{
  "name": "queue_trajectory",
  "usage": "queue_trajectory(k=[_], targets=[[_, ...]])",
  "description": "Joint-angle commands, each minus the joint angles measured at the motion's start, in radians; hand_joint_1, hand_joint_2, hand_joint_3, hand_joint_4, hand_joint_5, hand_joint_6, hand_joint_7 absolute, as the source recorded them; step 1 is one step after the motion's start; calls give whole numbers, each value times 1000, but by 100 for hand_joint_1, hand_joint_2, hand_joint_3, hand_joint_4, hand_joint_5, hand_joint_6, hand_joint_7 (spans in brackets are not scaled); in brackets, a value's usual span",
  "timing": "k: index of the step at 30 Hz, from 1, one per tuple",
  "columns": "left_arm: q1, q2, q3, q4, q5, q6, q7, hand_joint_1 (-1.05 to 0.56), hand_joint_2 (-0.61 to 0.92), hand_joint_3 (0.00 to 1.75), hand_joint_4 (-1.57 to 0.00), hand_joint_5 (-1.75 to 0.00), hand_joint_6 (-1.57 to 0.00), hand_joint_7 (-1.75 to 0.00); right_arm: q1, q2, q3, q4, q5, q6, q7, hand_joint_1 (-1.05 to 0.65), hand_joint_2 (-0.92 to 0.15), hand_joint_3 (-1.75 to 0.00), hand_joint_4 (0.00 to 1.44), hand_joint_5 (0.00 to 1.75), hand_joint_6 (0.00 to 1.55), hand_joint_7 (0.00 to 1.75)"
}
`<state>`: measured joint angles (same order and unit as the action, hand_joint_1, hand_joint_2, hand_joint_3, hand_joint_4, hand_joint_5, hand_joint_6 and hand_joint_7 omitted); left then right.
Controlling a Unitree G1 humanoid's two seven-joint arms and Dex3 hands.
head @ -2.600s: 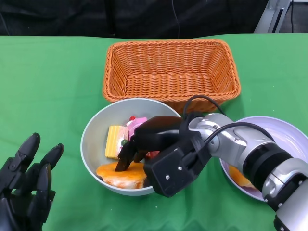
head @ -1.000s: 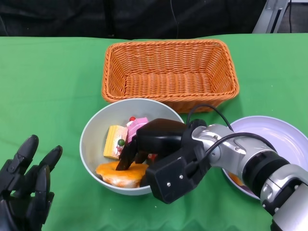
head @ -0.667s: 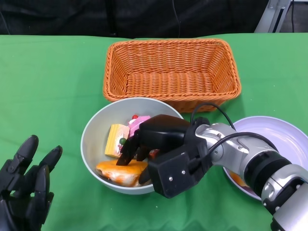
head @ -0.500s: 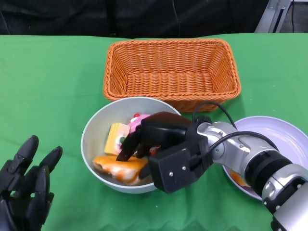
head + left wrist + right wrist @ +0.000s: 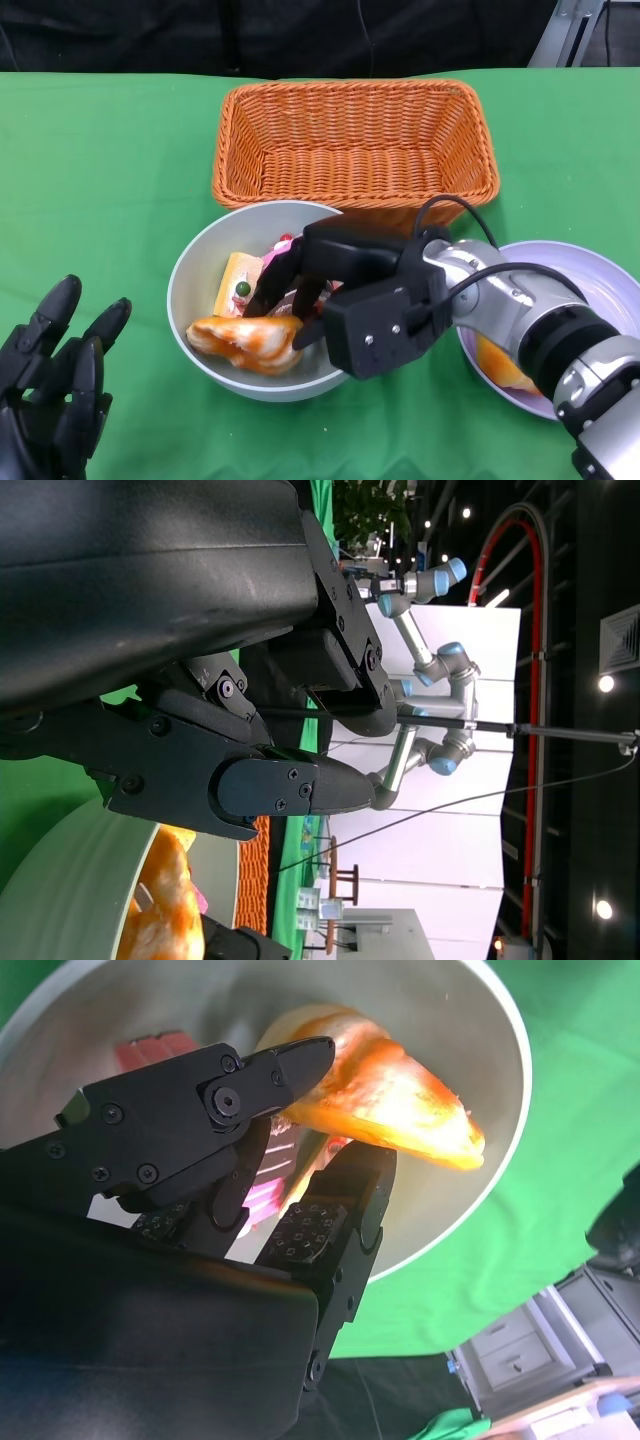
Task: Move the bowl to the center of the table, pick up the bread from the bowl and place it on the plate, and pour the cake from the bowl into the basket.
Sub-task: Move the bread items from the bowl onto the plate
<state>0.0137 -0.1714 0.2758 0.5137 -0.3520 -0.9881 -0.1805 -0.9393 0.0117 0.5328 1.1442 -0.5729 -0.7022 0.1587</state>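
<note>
At the centre of the head view, the grey bowl (image 5: 195, 290) sits on the green bench (image 5: 100, 170), just below the empty orange wicker basket (image 5: 355, 150) in the upper middle. The right robot hand (image 5: 300, 295) reaches into the bowl from the right and grips the golden-orange bread (image 5: 240, 340), which is lifted toward the bowl's lower left rim. Behind the bread, at the bowl's upper middle, lies the cake (image 5: 240, 285), a yellow and pink piece partly hidden by the fingers. At the right edge sits the pale purple plate (image 5: 600, 290), with an orange item (image 5: 500, 365) showing on its lower left part beneath the forearm. In the lower left corner the left robot hand (image 5: 50, 385) holds nothing, its fingers apart and pointing up.

Filling the right wrist view is the bowl's inside (image 5: 450, 1020), which the hand half covers: the bread (image 5: 390, 1100) is pinched between the black fingers (image 5: 260, 1080), its tapered end pointing to the rim at the right, with pink cake (image 5: 265, 1195) glimpsed between the fingers.

Across the left wrist view, the left robot hand's fingers (image 5: 280, 785) spread wide on nothing; the bowl's rim (image 5: 60, 875) and a bit of bread (image 5: 160, 920) show in the lower left corner.
</note>
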Motion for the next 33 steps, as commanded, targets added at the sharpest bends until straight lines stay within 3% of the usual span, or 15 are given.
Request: queue_trajectory(k=[1,9,25,30,33], targets=[[-4,16,8,14,-2,-4,-4,-48,92,32,-100,0,-85,0,-3,-26,-23,-37,28,2,31,-25,-85,-1,111,19,112,0],[-15,23,14,35,-3,-9,-4,-48,92,32,-100,0,-85,0,26,-47,-58,-94,70,7,82,-26,-84,0,110,21,112,0],[-12,20,14,36,-15,-4,-15,-48,92,31,-100,0,-86,0,48,-53,-65,-120,88,34,135,-24,-84,0,108,19,111,0],[-8,18,14,29,-13,-7,-12,-49,92,31,-100,0,-86,0,17,-60,-33,-98,60,38,171,-29,-80,0,93,8,89,0],[-5,17,13,29,-15,-11,-17,-49,92,31,-100,0,-86,0,6,-62,-19,-82,42,32,185,-42,-79,0,89,5,80,0]])
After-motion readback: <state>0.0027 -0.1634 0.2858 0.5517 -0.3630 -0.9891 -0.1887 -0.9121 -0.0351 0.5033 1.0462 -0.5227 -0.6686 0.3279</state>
